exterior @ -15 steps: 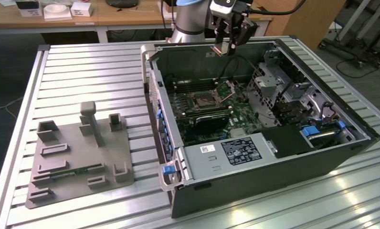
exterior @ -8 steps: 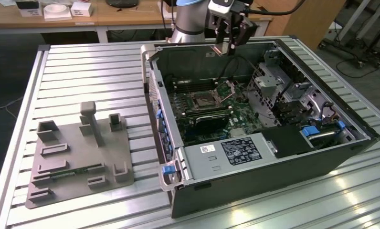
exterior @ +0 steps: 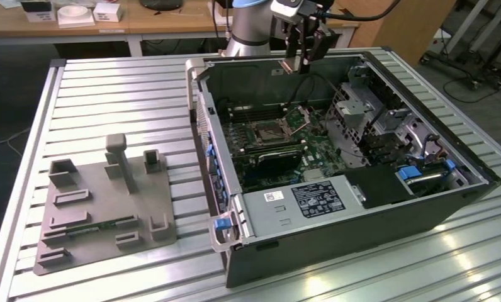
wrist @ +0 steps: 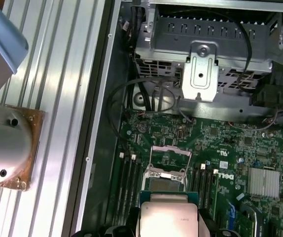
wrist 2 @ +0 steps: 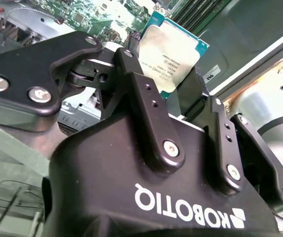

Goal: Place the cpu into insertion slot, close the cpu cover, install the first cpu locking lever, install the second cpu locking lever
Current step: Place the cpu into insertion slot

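CPU (wrist 2: 173, 47) is clamped by its edges in the part-open pincer (wrist 2: 167, 74), held in the air above the open computer case (exterior: 335, 226) on the worktop (exterior: 107, 94). Insertion slot (exterior: 265, 133) looks empty, with the CPU cover (exterior: 299, 116) raised. Some of the 4 steps seem still to do.

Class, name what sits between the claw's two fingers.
The cpu sits clamped between the fingers of the claw, seen in the second wrist view.
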Available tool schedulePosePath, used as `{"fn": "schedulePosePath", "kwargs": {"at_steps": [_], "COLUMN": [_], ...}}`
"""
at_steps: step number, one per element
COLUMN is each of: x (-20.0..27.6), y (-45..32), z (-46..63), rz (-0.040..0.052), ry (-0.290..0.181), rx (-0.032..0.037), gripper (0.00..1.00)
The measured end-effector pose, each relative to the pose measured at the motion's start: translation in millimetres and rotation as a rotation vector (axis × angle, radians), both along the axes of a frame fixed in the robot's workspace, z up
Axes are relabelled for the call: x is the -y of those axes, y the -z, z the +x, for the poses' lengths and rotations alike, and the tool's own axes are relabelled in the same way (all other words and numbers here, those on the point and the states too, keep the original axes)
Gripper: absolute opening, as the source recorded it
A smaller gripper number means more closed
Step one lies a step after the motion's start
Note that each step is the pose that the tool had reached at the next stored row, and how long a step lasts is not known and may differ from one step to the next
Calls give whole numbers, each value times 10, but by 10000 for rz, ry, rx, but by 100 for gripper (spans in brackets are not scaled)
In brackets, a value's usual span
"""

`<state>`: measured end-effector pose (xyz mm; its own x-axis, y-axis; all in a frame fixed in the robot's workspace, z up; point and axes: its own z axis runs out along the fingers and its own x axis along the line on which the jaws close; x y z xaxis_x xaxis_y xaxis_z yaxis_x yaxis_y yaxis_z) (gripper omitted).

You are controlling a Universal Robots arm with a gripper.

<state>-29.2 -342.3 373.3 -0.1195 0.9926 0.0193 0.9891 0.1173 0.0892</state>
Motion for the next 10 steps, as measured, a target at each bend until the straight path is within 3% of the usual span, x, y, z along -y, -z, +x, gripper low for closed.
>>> {"fn": "schedulePosePath", "kwargs": {"at_steps": [10], "x": [1], "y": [12], "z": [-15], "rz": [0], "ry": [45], "rx": [-40], "gripper": [54]}}
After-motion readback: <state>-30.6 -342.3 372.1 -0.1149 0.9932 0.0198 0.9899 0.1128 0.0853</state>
